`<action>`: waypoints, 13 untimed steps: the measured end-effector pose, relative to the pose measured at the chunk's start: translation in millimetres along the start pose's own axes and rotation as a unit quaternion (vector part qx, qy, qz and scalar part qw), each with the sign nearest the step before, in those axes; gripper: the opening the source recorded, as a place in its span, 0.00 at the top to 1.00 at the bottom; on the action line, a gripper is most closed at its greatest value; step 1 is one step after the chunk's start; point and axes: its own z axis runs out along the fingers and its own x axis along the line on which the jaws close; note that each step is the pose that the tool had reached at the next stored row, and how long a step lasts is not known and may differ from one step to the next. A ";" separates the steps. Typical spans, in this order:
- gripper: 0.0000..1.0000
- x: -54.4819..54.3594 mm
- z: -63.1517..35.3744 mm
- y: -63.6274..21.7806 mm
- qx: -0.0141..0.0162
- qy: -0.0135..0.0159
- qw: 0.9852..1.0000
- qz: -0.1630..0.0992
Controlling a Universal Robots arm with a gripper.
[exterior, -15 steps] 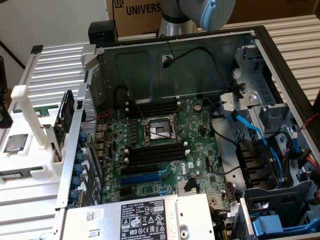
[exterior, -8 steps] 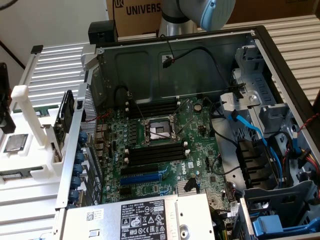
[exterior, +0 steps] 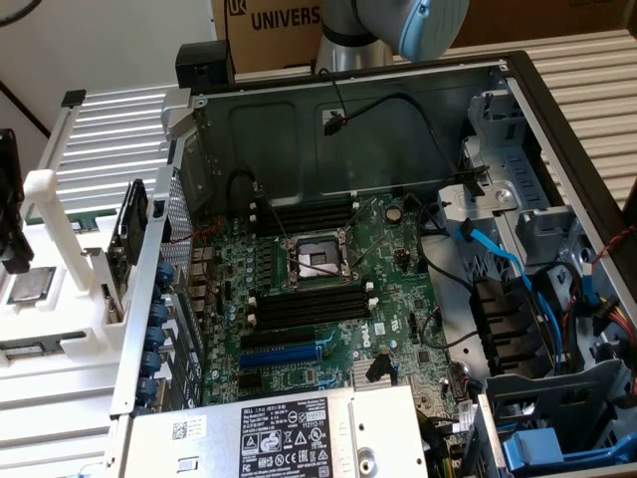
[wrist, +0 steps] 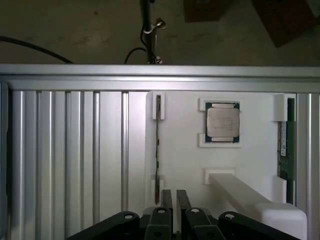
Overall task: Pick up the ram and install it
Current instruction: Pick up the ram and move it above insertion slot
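One ram (wrist: 158, 145) edge-on in white holder (wrist: 186, 167), gripper (wrist: 173, 193) beside, seemingly ajar

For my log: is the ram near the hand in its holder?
In: the ram stands edge-up between the white holder's two clips.

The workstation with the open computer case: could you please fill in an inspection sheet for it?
Surface: ribbed aluminium table, white holder on it.
Job's things: ram standing in the holder's clips; black memory slots look empty.
Clutter: processor chip in the holder.
Grippers: tool hangs over the holder, nearest the edge-on stick.
Cables: blue cables inside the open case.
Surroundings: cardboard box beyond the case.
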 end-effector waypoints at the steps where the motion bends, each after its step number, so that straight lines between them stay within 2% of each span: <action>1: 0.76 0.0 0.4 0.0 0.000 0.000 1.000 0.000; 2: 0.76 0.1 0.9 0.0 0.000 0.000 1.000 0.000; 3: 0.69 0.1 1.4 0.0 0.000 0.000 1.000 0.000; 13: 0.69 3.1 8.1 0.1 0.000 0.000 1.000 0.000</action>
